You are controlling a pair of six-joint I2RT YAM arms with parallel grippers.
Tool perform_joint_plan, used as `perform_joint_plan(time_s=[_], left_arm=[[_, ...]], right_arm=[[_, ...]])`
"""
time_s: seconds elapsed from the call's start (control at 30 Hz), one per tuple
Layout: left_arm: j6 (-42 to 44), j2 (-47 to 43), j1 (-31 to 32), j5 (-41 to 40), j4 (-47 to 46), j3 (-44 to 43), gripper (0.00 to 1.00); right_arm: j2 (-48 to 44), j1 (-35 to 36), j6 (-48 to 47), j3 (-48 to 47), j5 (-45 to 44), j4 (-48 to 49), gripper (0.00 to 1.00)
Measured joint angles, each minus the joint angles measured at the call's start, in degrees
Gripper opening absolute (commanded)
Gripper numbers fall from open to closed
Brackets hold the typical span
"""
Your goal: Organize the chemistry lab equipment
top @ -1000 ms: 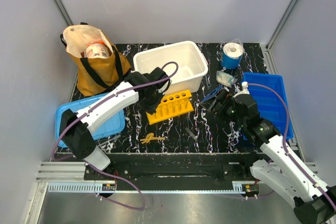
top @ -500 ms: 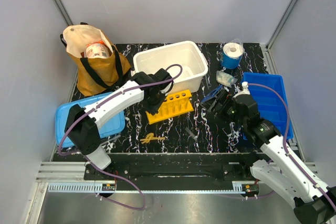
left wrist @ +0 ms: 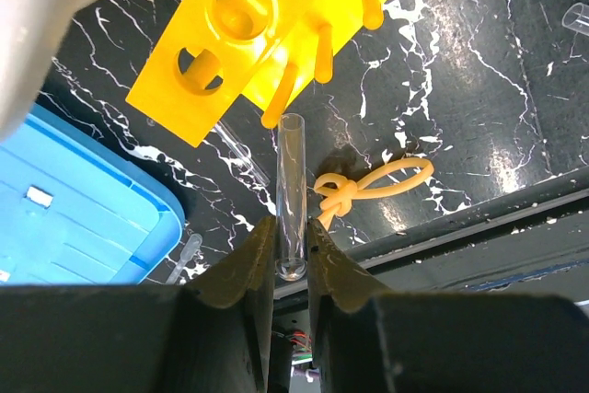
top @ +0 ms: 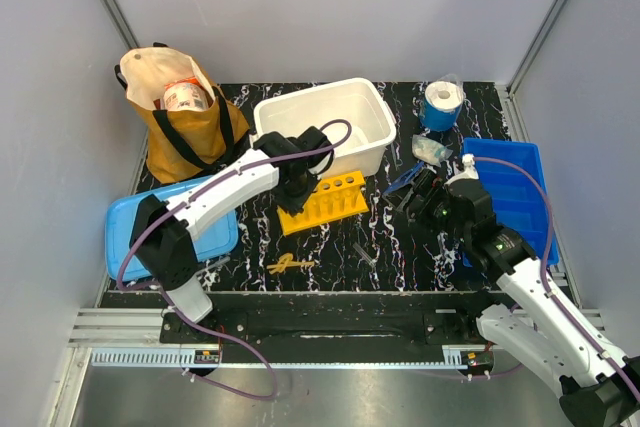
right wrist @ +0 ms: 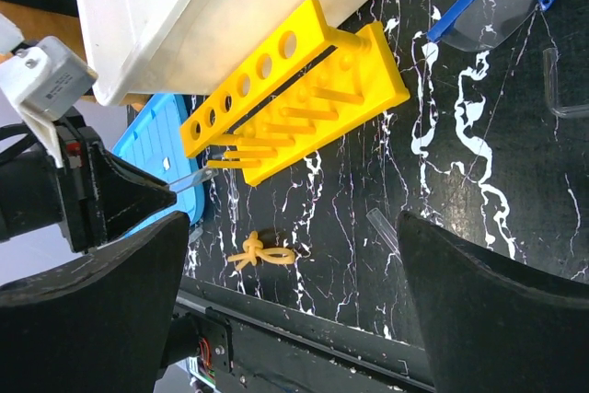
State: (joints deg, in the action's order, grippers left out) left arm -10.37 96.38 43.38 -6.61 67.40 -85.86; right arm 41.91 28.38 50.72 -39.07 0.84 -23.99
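- Top external view: the left gripper (top: 290, 203) hangs over the near-left end of the yellow rack (top: 325, 199). The rack stands just in front of the white tub (top: 330, 119).
- Left wrist view: the left jaws are drawn narrow and pinch a clear tube (left wrist: 291, 181) by its rounded end. Its open end sits close to one of the rack's pegs, and I cannot tell whether they touch.
- The yellow-orange knotted piece (left wrist: 368, 183) lies on the black marbled table (top: 400, 245) near the front edge, apart from the rack.
- Right wrist view: the right gripper (right wrist: 294, 310) has its jaws spread wide with nothing between them. It hovers to the right of the rack and looks across it.
- The safety glasses (right wrist: 497, 2), clear with a blue frame, lie on the table between the white tub and the blue bin (top: 512, 197), near the right gripper.
- A loose tube (top: 364, 254) lies flat on the table between the rack and the front edge.
- A blue tray (top: 170, 232) sits at the near left, with the brown bag (top: 185, 122) standing behind it.
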Motion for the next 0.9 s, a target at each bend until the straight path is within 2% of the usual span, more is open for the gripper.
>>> perform_joint_plan(time_s=[0.9], left_arm=[[0.92, -0.2, -0.11, -2.84, 3.21, -3.76, 0.16]], right_arm=[[0.11, 0.0, -1.01, -0.04, -1.38, -1.22, 1.0]])
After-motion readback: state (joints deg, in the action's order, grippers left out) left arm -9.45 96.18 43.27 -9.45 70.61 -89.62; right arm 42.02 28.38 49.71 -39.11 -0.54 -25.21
